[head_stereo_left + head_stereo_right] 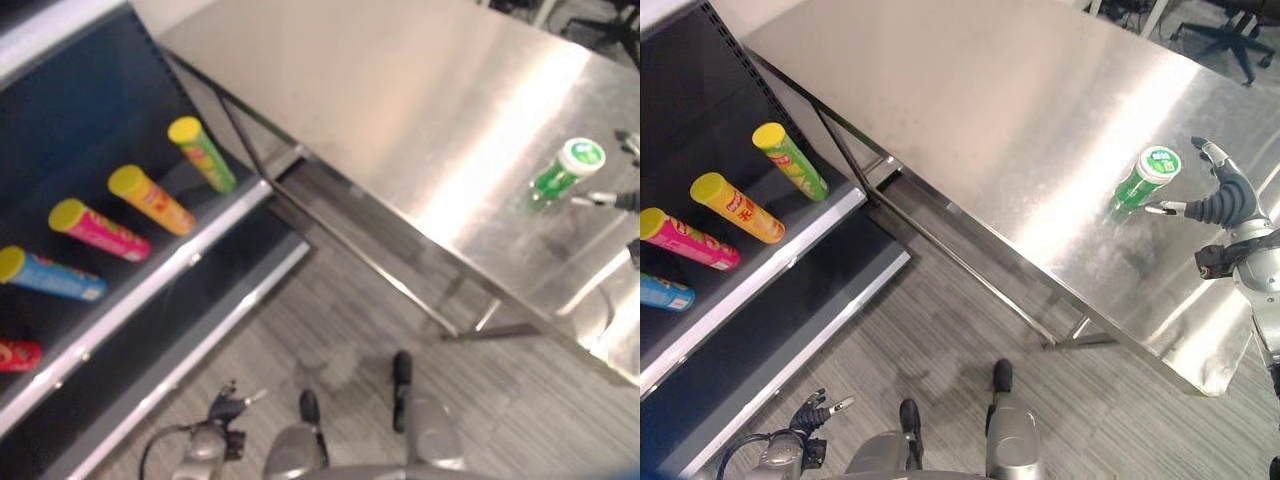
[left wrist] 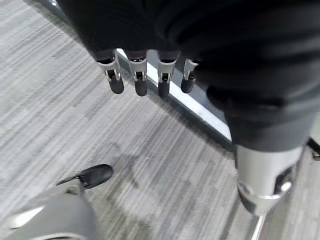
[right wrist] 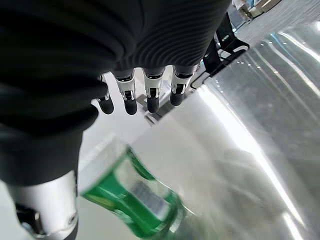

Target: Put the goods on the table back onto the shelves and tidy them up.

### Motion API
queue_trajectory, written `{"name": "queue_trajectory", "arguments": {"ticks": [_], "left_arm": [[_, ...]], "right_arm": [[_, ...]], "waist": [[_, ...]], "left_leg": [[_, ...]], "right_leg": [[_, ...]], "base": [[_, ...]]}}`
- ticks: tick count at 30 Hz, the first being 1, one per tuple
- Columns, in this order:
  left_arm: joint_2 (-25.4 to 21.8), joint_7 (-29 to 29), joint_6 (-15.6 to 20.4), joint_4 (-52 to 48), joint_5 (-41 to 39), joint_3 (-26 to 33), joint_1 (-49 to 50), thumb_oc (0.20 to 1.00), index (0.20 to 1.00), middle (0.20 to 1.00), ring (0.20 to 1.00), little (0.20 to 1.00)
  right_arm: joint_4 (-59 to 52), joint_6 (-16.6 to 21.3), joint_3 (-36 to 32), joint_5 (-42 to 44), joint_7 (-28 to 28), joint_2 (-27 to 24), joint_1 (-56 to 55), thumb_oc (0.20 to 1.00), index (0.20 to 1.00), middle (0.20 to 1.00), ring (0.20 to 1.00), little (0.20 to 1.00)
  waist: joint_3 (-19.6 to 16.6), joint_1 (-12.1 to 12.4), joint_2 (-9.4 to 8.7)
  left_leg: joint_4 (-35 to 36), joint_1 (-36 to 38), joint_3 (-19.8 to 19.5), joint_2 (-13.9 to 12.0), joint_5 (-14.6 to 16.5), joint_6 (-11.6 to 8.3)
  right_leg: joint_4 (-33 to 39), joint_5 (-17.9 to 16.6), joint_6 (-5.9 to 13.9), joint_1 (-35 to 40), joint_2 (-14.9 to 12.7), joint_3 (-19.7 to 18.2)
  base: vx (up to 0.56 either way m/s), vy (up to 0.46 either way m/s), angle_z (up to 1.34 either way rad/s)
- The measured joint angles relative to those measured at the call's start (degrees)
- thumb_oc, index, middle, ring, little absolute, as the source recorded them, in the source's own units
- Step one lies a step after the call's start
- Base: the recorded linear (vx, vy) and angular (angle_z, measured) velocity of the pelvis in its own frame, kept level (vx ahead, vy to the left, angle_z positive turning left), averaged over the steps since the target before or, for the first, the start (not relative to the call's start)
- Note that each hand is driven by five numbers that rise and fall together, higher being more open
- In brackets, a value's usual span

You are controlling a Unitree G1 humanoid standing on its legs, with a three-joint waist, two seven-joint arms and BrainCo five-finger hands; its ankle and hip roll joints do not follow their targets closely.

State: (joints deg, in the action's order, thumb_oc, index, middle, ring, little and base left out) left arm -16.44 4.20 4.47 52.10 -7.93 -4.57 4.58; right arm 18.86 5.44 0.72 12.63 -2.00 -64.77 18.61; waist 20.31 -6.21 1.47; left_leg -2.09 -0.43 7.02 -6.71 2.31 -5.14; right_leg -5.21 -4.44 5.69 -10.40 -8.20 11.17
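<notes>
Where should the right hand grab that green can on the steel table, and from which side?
Around the green can's middle, coming from its right, where the right hand already waits open. It stands upright with bare table around it, so a side wrap probably suits.

A green bottle [image 1: 1142,177] stands on the steel tabletop [image 1: 990,110]; coloured tubes [image 1: 155,200] stand in a row on the dark shelf [image 1: 80,120].

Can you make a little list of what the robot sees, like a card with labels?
table: steel table
on table: one green can, white lid, upright
right hand: right hand beside the can, fingers open, not holding it
left hand: left hand low over the floor, fingers relaxed
shelf: dark shelf with tubes standing upright, yellow lids facing up
</notes>
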Motion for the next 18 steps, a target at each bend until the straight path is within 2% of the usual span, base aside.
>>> {"name": "queue_trajectory", "arguments": {"ticks": [9, 14, 18], "left_arm": [[0.0, 0.0, 0.3, -0.4, 0.0, 0.0, -0.2, 1.0, 1.0, 1.0, 1.0, 1.0], [0.2, 0.1, 0.8, -0.4, -1.2, -0.1, -0.2, 1.0, 1.0, 1.0, 1.0, 1.0], [0.3, 0.1, 0.8, -0.5, -2.2, -0.1, -0.2, 1.0, 1.0, 1.0, 1.0, 1.0]], "right_arm": [[3.2, -0.1, 2.9, 1.0, 0.2, 0.0, 3.3, 1.0, 1.0, 1.0, 1.0, 1.0], [7.0, -0.1, 5.5, 2.1, -0.3, 0.0, 8.0, 1.0, 1.0, 1.0, 1.0, 1.0], [7.7, -0.1, 5.6, 2.1, -0.4, 0.0, 8.5, 1.0, 1.0, 1.0, 1.0, 1.0]], "waist": [[0.8, 0.4, 0.15], [1.9, 1.2, 0.75], [2.0, 2.0, 0.89]], "left_leg": [[0.4, -0.5, -0.1, 0.0, -0.1, -0.05], [1.5, -0.7, -0.8, -0.1, -0.8, -0.04], [2.2, -0.9, -1.8, -0.1, -1.3, -0.09]], "right_leg": [[0.7, -0.4, -0.57, -0.5, 0.1, 0.4], [1.9, -0.7, -0.18, -0.1, 0.1, 1.3], [2.3, -1.1, -0.74, 0.2, 0.2, 2.2]], "base": [[0.0, 0.0, 0.01], [0.0, -0.016, 0.07], [0.0, -0.008, 0.12]]}}
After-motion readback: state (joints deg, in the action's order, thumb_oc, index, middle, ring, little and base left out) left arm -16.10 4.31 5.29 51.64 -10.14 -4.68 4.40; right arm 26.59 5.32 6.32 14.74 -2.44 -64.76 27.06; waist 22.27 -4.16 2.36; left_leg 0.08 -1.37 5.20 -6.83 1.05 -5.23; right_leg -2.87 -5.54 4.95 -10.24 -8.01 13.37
